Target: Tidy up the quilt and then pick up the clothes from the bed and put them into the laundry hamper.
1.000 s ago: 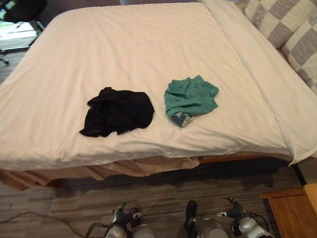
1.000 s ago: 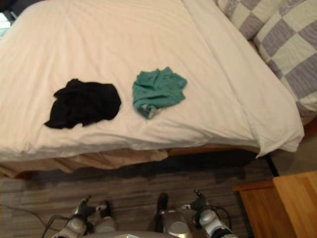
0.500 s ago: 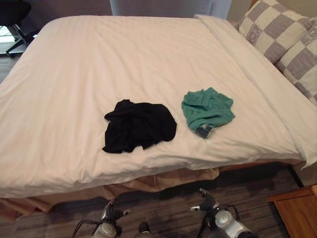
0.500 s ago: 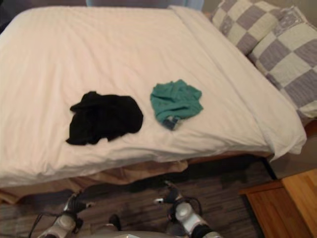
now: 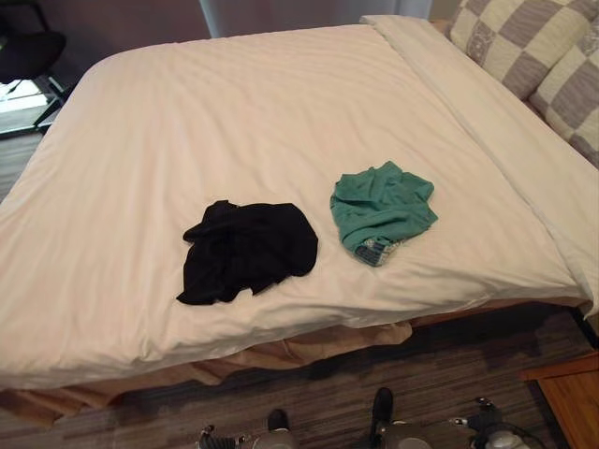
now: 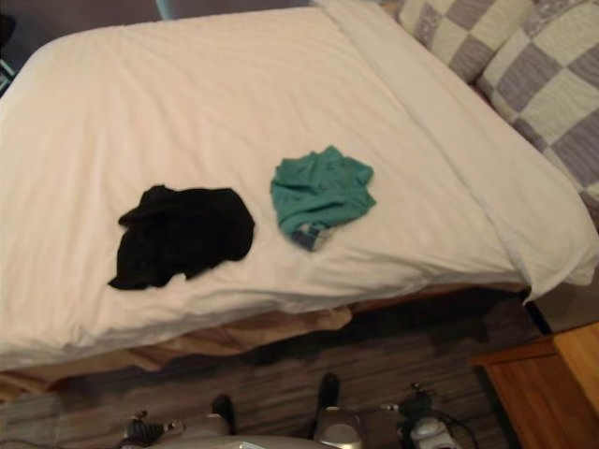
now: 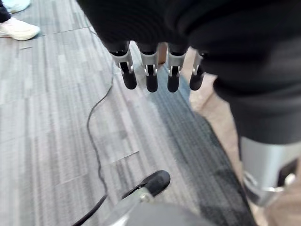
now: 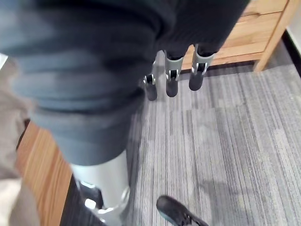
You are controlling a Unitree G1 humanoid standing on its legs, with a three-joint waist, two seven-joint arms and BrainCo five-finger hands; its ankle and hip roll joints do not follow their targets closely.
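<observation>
So the white quilt [image 5: 234, 122] is lying pretty smooth across the bed [image 5: 281, 351], draped over the near edge with a bit of tan sheet [image 5: 309, 348] poking out under it. Two pieces of clothing sit on top near that edge: a crumpled black garment [image 5: 245, 251] toward the robot's left and a bunched-up green garment [image 5: 382, 210] just to the right of it, close together but not touching. Checked pillows [image 5: 524, 51] are stacked at the head end on the right, beside the folded-back strip of quilt.

Both arms hang low by the floor. The left robot hand [image 7: 150, 70] has its fingers straight and relaxed, pointing at the grey striped carpet [image 7: 47, 117], nothing in it. The right robot hand [image 8: 176, 70] looks the same, fingers loose and empty, over the carpet next to a wooden cabinet [image 8: 263, 28]. A person's white shoe [image 7: 16, 29] sits off on the carpet.
</observation>
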